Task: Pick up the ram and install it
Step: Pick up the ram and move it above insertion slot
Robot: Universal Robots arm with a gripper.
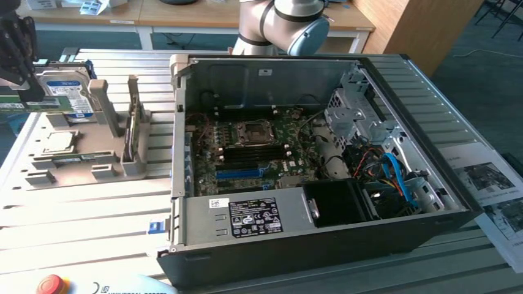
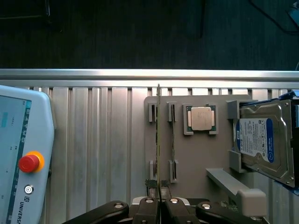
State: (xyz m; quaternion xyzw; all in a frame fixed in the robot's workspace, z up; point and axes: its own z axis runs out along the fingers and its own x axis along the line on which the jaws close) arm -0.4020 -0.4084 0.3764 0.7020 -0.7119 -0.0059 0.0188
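Observation:
In the wrist view I see the ram (image 2: 159,140) edge-on, a thin green board. My gripper (image 2: 159,203) is shut around its middle. It hangs above the grey holder plate (image 2: 196,158), over one of the plate's slot pairs. In the exterior view my dark gripper (image 1: 18,67) is at the far left edge, above the plate (image 1: 78,162), with a strip of the green ram (image 1: 11,104) under it. The open computer case (image 1: 310,239) lies to the exterior view's right, with its motherboard memory slots (image 1: 245,158) exposed.
On the plate lie a square silver processor (image 2: 201,117) and a blue-labelled hard drive (image 2: 261,140). Another thin board (image 2: 173,135) stands in the neighbouring slot. A teach pendant with a red stop button (image 2: 29,162) rests on the ribbed aluminium table (image 2: 93,154). Cables crowd the case's right side.

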